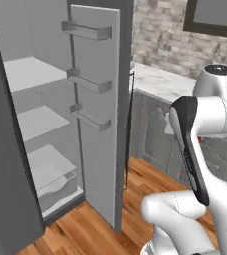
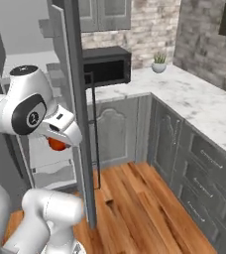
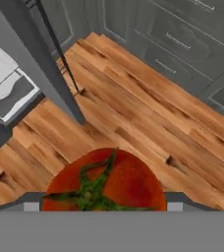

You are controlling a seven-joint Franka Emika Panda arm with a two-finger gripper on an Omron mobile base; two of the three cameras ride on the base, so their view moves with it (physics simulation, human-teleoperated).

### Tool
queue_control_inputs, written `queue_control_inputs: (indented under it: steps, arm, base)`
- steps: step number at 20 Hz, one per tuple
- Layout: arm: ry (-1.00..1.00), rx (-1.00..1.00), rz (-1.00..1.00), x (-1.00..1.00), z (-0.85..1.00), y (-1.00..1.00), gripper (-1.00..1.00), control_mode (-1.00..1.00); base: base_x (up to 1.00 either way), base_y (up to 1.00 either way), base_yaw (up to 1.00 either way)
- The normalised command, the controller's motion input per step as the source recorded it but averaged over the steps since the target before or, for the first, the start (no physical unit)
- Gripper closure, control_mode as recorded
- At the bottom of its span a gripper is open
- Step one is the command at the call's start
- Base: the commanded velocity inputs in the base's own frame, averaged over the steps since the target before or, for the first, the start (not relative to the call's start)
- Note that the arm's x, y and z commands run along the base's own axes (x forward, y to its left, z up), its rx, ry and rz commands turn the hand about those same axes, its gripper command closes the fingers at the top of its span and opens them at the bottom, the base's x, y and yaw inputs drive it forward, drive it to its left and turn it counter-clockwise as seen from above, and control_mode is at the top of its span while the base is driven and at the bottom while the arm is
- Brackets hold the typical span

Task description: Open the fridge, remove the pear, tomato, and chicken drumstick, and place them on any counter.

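The fridge point(image 1: 95, 124) door stands wide open, white shelves bare as far as we can see. The tomato point(image 3: 106, 179) is out and in the gripper point(image 2: 60, 141), jaws spread fairly wide and grasping it from both sides, hanging over the wooden floor point(image 3: 143, 113) just outside the door. The marble worktop point(image 2: 199, 101) waits to the right; setting down looks next. Pear and drumstick: can't tell.

Home kitchen, rendered. Open fridge point(image 1: 98, 99) with white shelves, marble counter point(image 2: 194, 99) over grey panelled cabinets point(image 2: 199, 183), black microwave point(image 2: 107, 64) on top. Brick wall point(image 2: 149, 30), wood plank floor point(image 2: 140, 208).
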Motion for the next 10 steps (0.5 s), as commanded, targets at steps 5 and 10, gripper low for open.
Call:
queue_control_inputs:
  steps: [5, 10]
  arm:
    - [0.0, 0.0, 0.0, 0.0, 0.0, 0.0, 1.0, 1.0]
    - [0.0, 0.0, 0.0, 0.0, 0.0, 0.0, 1.0, 1.0]
  base:
    - [0.1, -1.0, -0.61]
    - [0.41, -1.0, -0.47]
